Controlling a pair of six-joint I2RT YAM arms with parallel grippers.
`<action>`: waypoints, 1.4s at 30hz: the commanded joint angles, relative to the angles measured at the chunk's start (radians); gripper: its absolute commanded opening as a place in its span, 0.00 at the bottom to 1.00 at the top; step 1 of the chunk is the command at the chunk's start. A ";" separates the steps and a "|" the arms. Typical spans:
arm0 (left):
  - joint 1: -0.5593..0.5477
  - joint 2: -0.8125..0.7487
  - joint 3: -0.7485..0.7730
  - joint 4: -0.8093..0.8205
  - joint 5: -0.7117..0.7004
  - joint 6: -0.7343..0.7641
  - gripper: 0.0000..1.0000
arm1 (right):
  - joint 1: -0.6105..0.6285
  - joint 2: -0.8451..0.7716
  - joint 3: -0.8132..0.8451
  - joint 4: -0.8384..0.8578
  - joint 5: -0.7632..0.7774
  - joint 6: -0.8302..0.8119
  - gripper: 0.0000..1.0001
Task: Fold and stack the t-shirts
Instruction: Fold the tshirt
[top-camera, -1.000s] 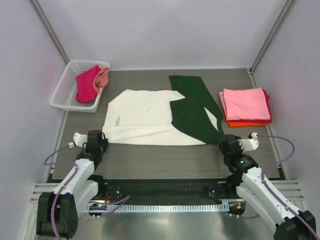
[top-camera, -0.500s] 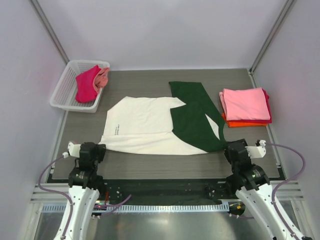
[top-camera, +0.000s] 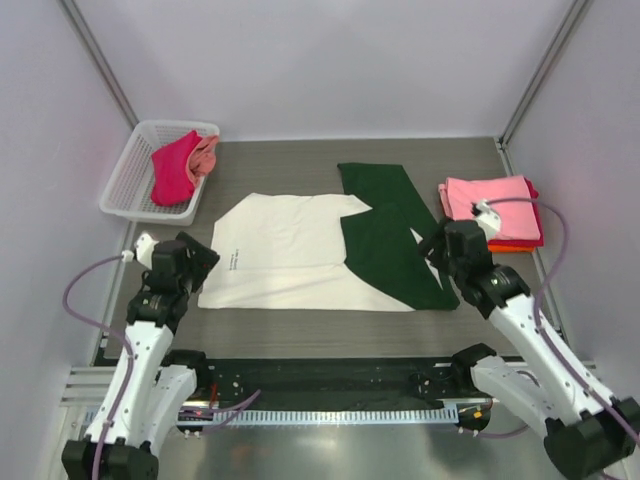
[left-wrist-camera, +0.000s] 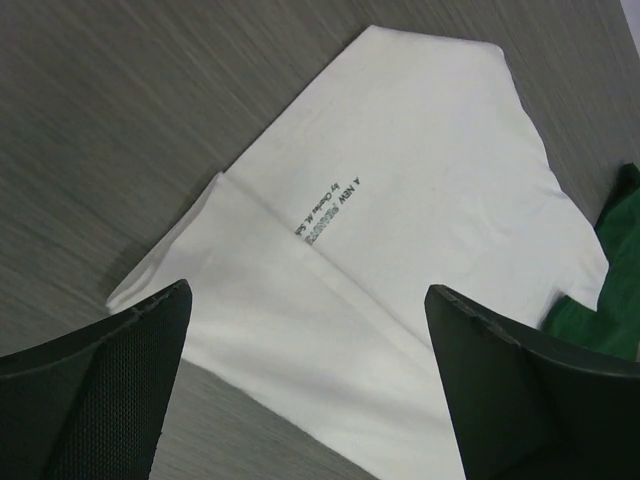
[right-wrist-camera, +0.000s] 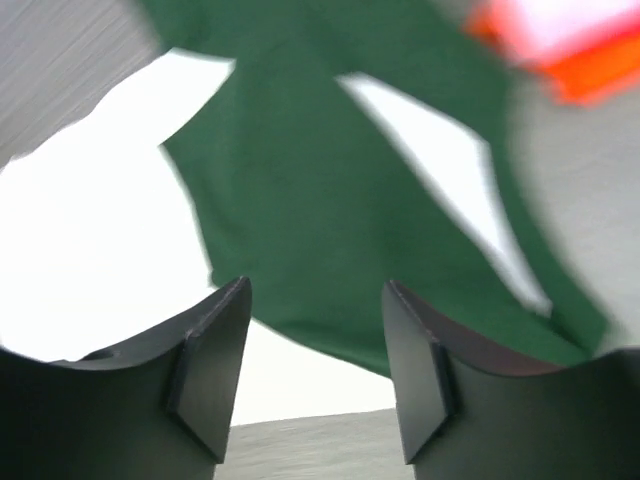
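The cream t-shirt (top-camera: 285, 250) with dark green sleeves (top-camera: 385, 240) lies flat in the middle of the table, its sleeves folded in over its right part. In the left wrist view its cream cloth (left-wrist-camera: 400, 200) shows small dark print and a fold line along the near edge. My left gripper (top-camera: 197, 264) (left-wrist-camera: 308, 300) hovers open over the shirt's left near corner with nothing in it. My right gripper (top-camera: 437, 246) (right-wrist-camera: 315, 300) hangs open above the green sleeve (right-wrist-camera: 330, 180), also holding nothing.
A stack of folded tees (top-camera: 495, 208), pink on top and orange at the bottom, sits at the right, close to my right arm. A white mesh basket (top-camera: 128, 178) at the back left holds crumpled magenta and pink tees (top-camera: 178, 165). Walls close in both sides.
Both grippers have opened and let go of the shirt's near edge. Both arms have risen and moved away from the table's near edge. The shirt now lies flat.
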 joint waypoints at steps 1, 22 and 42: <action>0.002 0.166 0.065 0.198 0.059 0.143 0.99 | 0.000 0.146 0.068 0.289 -0.371 -0.170 0.59; 0.011 0.941 0.257 0.792 0.016 0.270 0.87 | 0.279 1.285 0.684 0.918 -0.867 -0.014 0.01; 0.031 1.134 0.383 0.834 0.033 0.264 0.84 | 0.362 1.522 0.772 0.807 -0.789 0.031 0.01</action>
